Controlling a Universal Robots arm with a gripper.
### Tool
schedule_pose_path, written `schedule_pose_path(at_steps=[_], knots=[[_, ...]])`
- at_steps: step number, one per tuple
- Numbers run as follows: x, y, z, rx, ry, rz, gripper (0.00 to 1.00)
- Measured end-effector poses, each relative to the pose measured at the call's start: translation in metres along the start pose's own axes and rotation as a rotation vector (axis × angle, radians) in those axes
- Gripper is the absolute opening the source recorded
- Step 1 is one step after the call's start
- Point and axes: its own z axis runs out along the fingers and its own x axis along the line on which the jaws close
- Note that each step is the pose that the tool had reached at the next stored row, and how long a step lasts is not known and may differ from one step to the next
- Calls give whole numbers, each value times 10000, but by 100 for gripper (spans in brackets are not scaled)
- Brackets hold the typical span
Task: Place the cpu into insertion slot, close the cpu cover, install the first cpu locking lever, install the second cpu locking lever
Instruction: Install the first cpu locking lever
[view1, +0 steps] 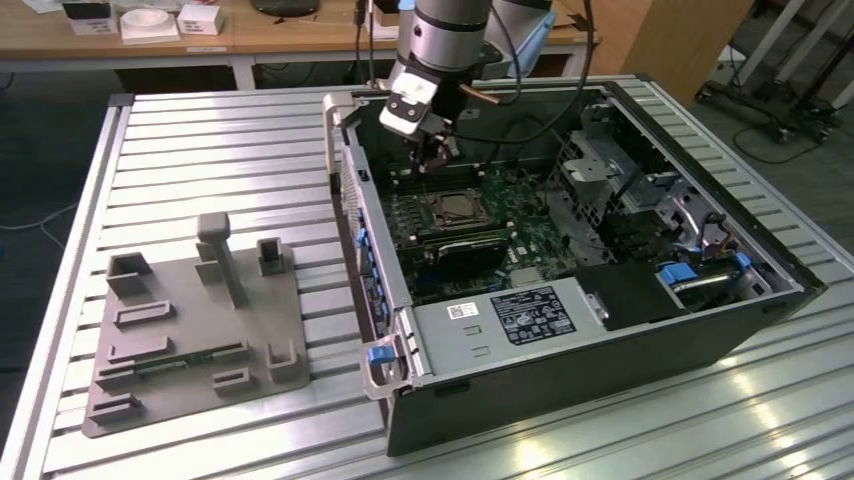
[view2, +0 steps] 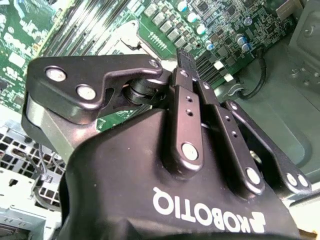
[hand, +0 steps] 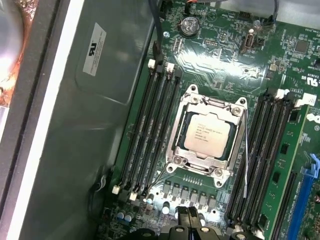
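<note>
First wrist view: the small square silvery-grey cpu (hand: 207, 131) is seen seated in the dark metal-rimmed insertion slot (hand: 180, 134), framed by the thin silvery cpu cover (hand: 202, 101). It is judged light, stiff and fragile, and best taken by its edges. Its printed top cannot be read. The jaws of the black gripper (hand: 187, 220) are pressed together, empty, nearby.

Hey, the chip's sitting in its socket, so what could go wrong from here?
1. The gripper, fingers shut, hangs close over the row of small components beside the cpu cover; a slight drift could knock them.
2. The locking lever along the cover is a thin wire, so the fingertips might slip off it and land on the cpu.
</note>
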Motion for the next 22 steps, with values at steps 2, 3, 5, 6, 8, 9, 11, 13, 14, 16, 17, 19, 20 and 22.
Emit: schedule_pose_path(at_steps=[2,3,5,6,8,9,11,13,14,16,17,19,20,22], knots=[[5,-3,6,-2,-26,91,11],[8,-2,9,-4,-40,118,11],[12,-3,13,-8,-45,152,11],[13,-4,13,-8,-46,155,11],[15,-9,14,-10,-47,157,11],[15,-10,13,-9,-47,155,11],[15,-12,14,-11,-46,156,11],[17,-18,14,-11,-46,162,11],[18,-19,14,-12,-45,167,11],[19,-21,15,-10,-47,179,11],[21,-25,17,-11,-46,196,11],[26,-36,21,-14,-44,270,11],[29,-40,23,-15,-43,334,11],[36,-43,29,-21,-39,448,11]])
